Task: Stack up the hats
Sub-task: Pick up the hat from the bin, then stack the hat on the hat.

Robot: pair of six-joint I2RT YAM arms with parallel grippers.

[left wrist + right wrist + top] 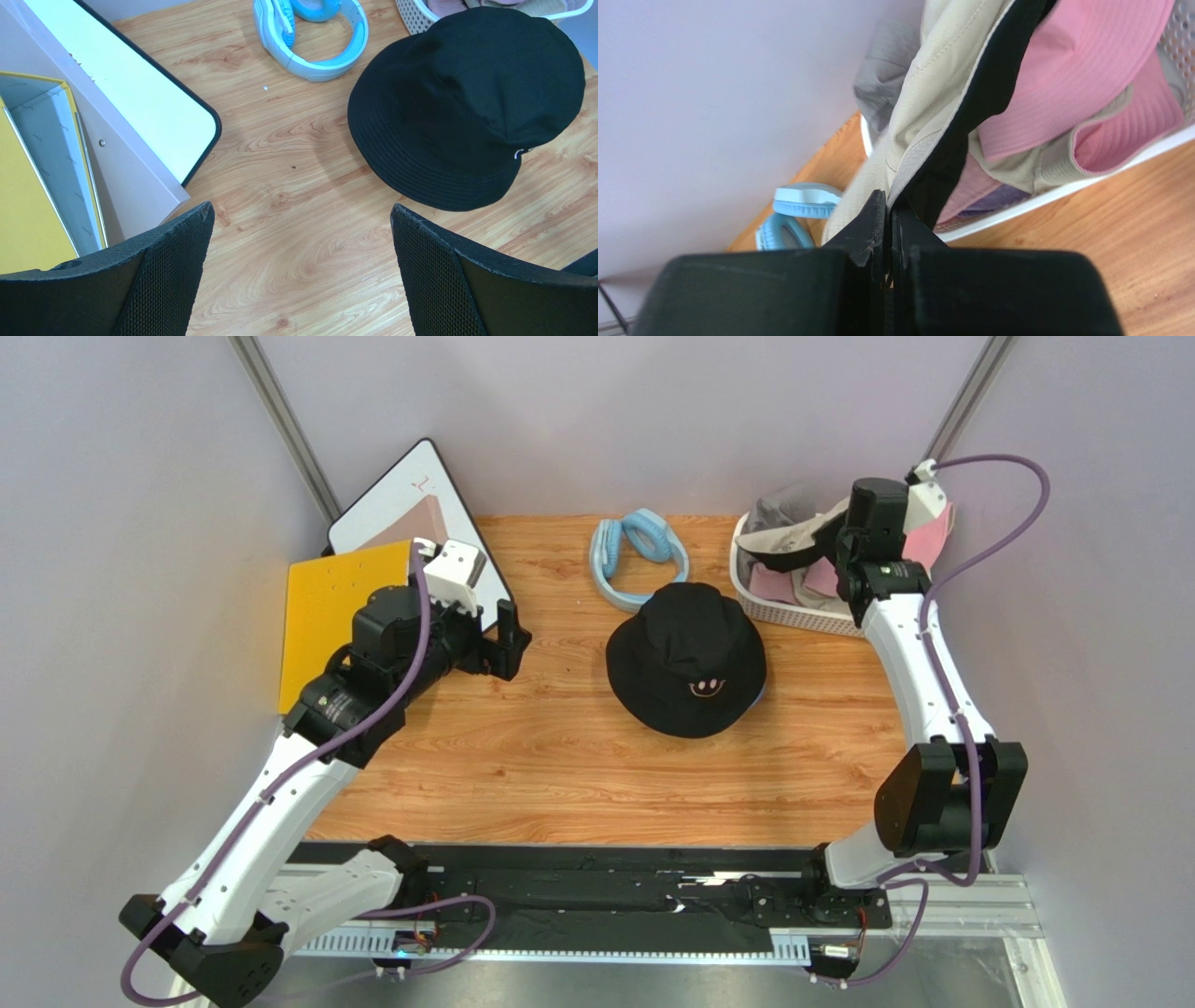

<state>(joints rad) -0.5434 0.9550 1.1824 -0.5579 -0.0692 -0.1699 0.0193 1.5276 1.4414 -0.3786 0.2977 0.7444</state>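
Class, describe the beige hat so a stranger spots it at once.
Find the white basket in the table's far right corner. The beige hat there is pinched by the right pincer. Its neighbours are a pink hat and a grey hat.

Bright even light, soft shadow beside black hat (463, 105), rt wrist foreground prob blurred

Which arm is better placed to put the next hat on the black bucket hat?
Right. The right gripper is shut on a beige fabric hat at the white perforated basket. The left gripper is open and empty, on the other side of the black bucket hat.
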